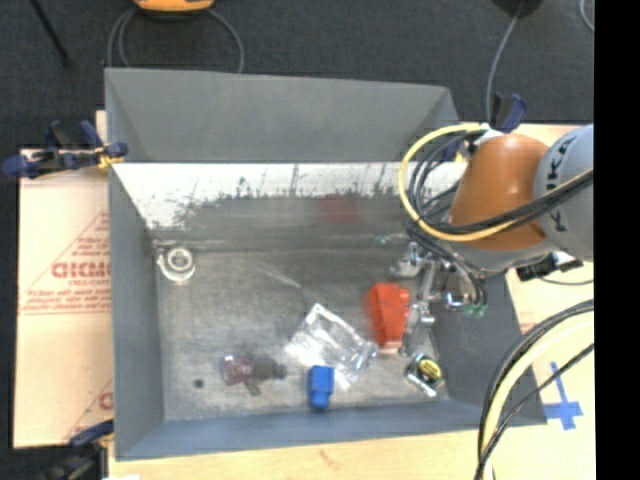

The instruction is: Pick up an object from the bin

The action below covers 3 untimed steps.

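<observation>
One gripper [413,320] is in the lower right part of the grey metal bin [280,133], low over the floor and close to the right wall. Whether it is released or clenched cannot be told from this angle; its metal parts overlap the right edge of a red block [385,310], and it is not clear whether that block is gripped or only lies just beside it.

The red block stands right of centre on the bin floor, its shape roughly rectangular. Any print on it is too small to read.

Just below the gripper, near the lower right corner of the floor, lies a small yellow-and-black item [425,373]; its kind cannot be determined. Left of the red block, a crumpled piece of clear plastic packaging [325,343] lies at the centre bottom. A small blue cylinder [320,386] lies touching or just below its lower edge. Further left, a small purple-grey item [247,370] lies apart from the rest. A clear ring-shaped item [178,261] sits alone at the upper left of the floor, well apart from the others.

Above the gripper, an orange cover [500,193] sits on the wrist, with yellow and black cables [425,193] looped around its left side. Dark lettering [563,173] shows on the white arm link at the right of the frame; it is partly hidden and cannot be read in full.
</observation>
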Tool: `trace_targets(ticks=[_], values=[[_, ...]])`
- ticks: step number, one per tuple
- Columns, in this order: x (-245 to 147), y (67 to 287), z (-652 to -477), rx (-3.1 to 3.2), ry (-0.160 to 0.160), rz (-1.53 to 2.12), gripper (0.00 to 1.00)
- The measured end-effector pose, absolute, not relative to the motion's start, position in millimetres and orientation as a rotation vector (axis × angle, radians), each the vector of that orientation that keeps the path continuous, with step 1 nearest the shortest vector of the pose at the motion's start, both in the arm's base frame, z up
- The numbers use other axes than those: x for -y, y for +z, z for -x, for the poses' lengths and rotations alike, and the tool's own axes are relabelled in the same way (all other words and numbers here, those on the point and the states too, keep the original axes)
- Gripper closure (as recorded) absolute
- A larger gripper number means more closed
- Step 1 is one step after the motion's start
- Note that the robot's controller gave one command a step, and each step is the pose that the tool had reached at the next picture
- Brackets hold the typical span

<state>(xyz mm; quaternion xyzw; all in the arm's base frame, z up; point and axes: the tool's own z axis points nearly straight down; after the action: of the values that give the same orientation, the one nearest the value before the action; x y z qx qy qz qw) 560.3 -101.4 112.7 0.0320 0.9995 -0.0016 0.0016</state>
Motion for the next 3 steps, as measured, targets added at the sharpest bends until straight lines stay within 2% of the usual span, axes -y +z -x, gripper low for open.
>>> trace_targets(ticks=[1, 2, 3], values=[[92, 78, -563.4, -3.119, 0.002, -0.341, 0.0], [92, 79, -563.7, -3.119, -0.001, -0.336, 1.0], [131, 177, -614.1, -3.129, -0.007, 0.065, 1.0]])
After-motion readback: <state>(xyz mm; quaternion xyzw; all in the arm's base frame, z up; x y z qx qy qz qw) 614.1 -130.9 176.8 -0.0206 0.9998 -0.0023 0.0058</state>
